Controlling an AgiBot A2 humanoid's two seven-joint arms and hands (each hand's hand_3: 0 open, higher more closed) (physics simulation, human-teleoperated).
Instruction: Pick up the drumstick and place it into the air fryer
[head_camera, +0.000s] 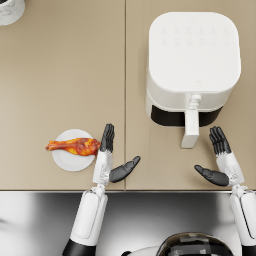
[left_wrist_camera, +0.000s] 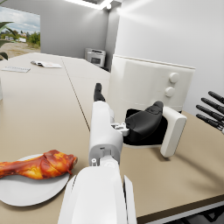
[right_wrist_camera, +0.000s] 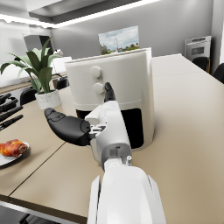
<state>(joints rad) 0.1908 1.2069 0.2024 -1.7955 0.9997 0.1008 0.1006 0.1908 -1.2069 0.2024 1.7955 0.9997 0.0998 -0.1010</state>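
Head view findings: the drumstick (head_camera: 73, 146) lies on a small white plate (head_camera: 70, 161) on the beige worktop (head_camera: 60, 80), its meaty end toward my left hand (head_camera: 111, 157). That hand sits just beside the plate's edge, fingers (head_camera: 107, 137) extended and held together, thumb out to the side, grasping nothing; I cannot tell whether the fingertips touch the plate rim. My right hand (head_camera: 220, 161) is likewise released, fingers straight, thumb apart, empty, positioned near the handle (head_camera: 191, 127) of the white air fryer (head_camera: 192, 65). Left wrist view confirms the drumstick (left_wrist_camera: 37, 165) resting on the plate (left_wrist_camera: 26, 190), apart from my hand (left_wrist_camera: 131, 124). The fryer's drawer (left_wrist_camera: 173, 131) is shut, with a black panel on its front. Right wrist view shows a potted plant (right_wrist_camera: 37, 74) on the worktop beyond the fryer (right_wrist_camera: 111, 87).
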